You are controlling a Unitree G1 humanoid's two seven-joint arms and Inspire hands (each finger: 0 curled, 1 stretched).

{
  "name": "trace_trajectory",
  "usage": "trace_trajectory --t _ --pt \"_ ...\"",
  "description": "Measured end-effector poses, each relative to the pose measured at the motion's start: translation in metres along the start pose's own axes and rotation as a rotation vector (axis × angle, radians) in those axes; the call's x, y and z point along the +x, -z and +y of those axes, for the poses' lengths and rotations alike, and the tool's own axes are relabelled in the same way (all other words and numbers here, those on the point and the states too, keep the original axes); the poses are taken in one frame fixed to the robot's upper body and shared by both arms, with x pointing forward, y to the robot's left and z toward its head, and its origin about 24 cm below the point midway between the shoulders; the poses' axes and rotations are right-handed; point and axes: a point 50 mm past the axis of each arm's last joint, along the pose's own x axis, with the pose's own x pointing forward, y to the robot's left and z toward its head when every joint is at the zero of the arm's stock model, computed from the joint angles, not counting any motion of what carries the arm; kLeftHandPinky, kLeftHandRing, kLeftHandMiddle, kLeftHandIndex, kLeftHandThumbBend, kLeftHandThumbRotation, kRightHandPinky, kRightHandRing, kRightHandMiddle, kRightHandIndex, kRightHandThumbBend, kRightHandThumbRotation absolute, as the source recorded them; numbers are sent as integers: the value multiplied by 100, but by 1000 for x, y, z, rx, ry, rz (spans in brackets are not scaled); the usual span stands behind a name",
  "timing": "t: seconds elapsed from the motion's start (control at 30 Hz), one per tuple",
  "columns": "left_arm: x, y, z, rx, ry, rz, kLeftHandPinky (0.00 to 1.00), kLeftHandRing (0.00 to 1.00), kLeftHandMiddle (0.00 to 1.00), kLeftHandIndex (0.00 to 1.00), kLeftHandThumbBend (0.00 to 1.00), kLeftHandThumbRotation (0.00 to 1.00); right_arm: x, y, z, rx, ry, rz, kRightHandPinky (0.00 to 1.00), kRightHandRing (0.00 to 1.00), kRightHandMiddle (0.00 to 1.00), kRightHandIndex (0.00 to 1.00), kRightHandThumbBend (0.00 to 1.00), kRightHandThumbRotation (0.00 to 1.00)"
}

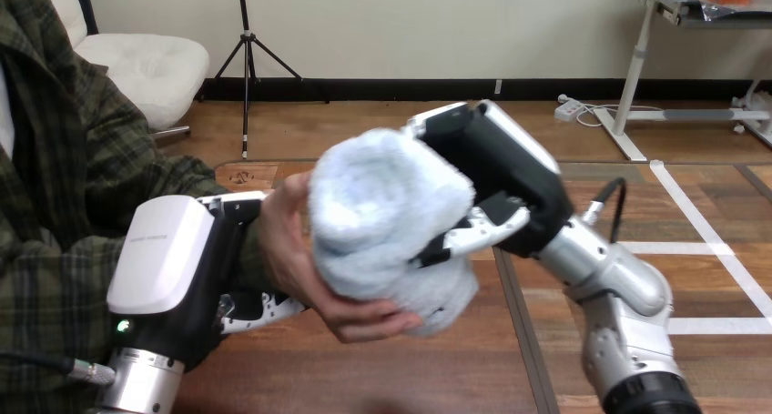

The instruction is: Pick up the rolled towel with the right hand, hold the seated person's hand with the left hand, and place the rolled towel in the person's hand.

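Clearly the rolled towel (382, 218) is up off the tabletop (346, 382), in the middle of the scene. It is clamped in the right robot hand (496, 168), which comes in from the right with its palm against the towel's far right side and one finger (473, 235) pressed across the near face, sinking into the pile. The person's hand (291, 250) is at the towel's left, palm against it and fingers cupped under its bottom edge, so both touch the towel. Further left, the left robot hand (173, 250) is at the person's wrist, its white back toward the camera and its fingers (269, 307) curling in beneath the wrist, but it does not grip it. The towel looks light, thick and very soft: pale fluffy cloth that gives under the finger and bulges around it. It should not slip easily, since the pile offers friction, and it is not fragile, but a loose grip may let the roll sag or unwind. The sound place to hold is round the middle of the roll, across its layers. The handover seems nearly done; the person's fingers need to take the weight before the right robot hand lets go.
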Motion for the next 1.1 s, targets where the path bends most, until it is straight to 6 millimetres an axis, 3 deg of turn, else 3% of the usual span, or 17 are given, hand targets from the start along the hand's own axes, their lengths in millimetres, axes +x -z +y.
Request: trace_trajectory --t 1.1 --pt "-4 -19 -5 -67 -8 -18 31 34 38 38 98 0 9 10 6 -28 -25 0 10 16 21 23 70 0"
